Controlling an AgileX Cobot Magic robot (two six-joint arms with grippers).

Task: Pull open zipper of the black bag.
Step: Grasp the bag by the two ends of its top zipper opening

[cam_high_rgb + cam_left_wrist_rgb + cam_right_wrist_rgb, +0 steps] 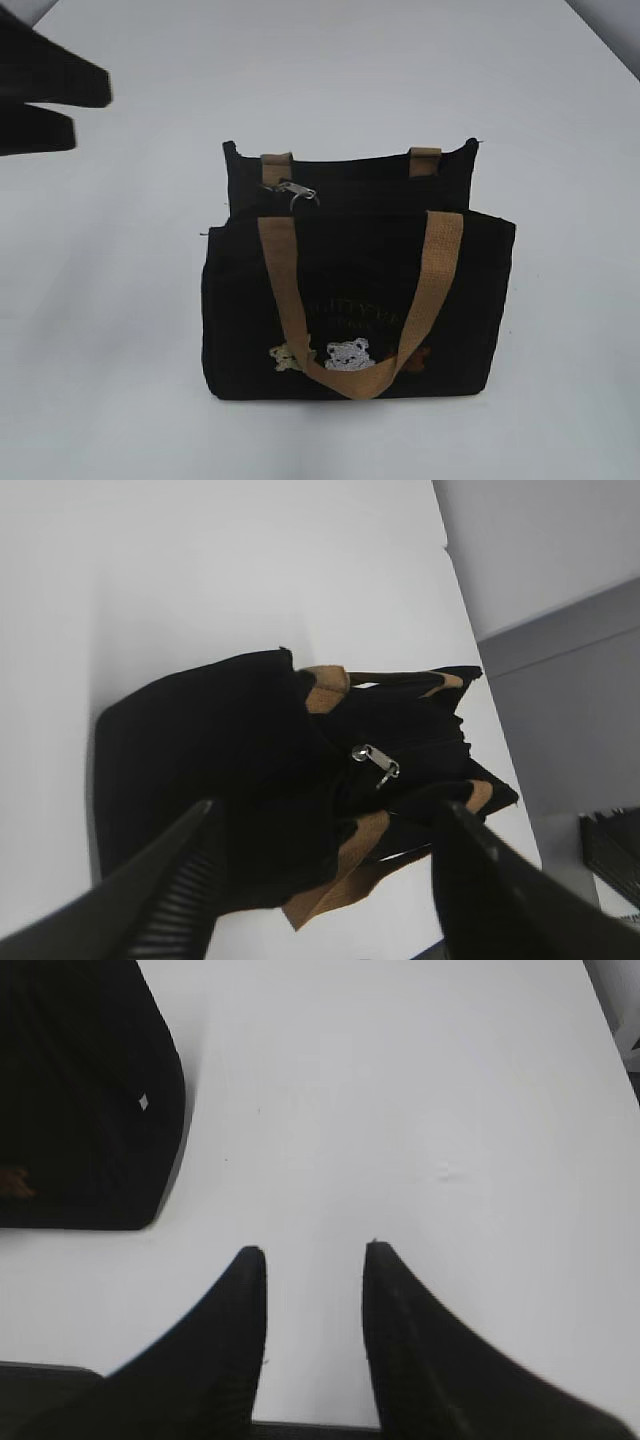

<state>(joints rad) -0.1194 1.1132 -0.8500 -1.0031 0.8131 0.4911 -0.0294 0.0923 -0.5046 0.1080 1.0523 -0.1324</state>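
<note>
Black bag [355, 300] upright mid-desk [120, 330] w/ zipper [291, 190] pull at top left end, left tool [90, 108] wide open holding nothing, well left of bag; right tool [312, 1260] part-open, empty over bare desk.

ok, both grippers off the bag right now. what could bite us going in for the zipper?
1. The zipper pull is tiny and sits right by a tan handle; the left gripper, open and apart from it, could catch webbing instead.
2. The black bag is soft and unheld; the right gripper hangs over bare table, so pulling may drag it.
</note>
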